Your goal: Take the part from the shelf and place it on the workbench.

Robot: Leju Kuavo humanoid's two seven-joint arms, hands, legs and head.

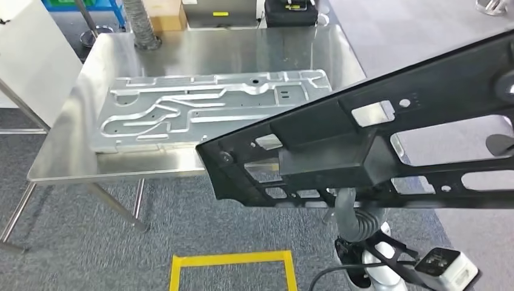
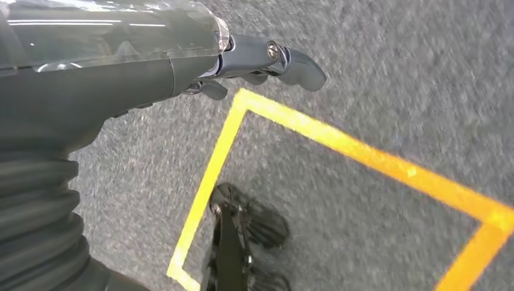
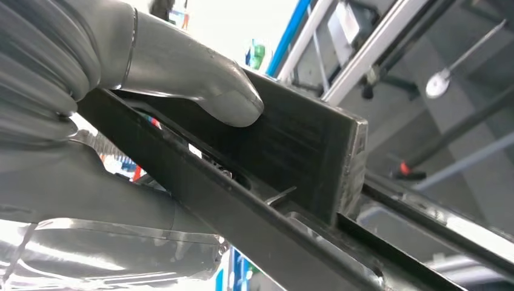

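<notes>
The part (image 1: 339, 145) is a long black frame with cut-outs and a boxy block in its middle. It is held tilted in the air, its lower end over the near edge of the steel workbench (image 1: 200, 54). My right hand (image 3: 121, 79) grips it, the grey thumb (image 3: 200, 79) pressing on the part's block (image 3: 297, 145); in the head view the part hides that hand and just the ribbed wrist (image 1: 351, 218) shows below it. My left hand (image 2: 254, 57) hangs over the carpet, fingers apart, holding nothing.
A large silver machined plate (image 1: 206, 109) lies across the workbench. At its far edge stand a ribbed hose (image 1: 140, 24), a cardboard box (image 1: 165, 15) and a black case (image 1: 291, 12). A white panel (image 1: 30, 54) stands at the left. Yellow tape (image 1: 233, 259) marks a square on the carpet.
</notes>
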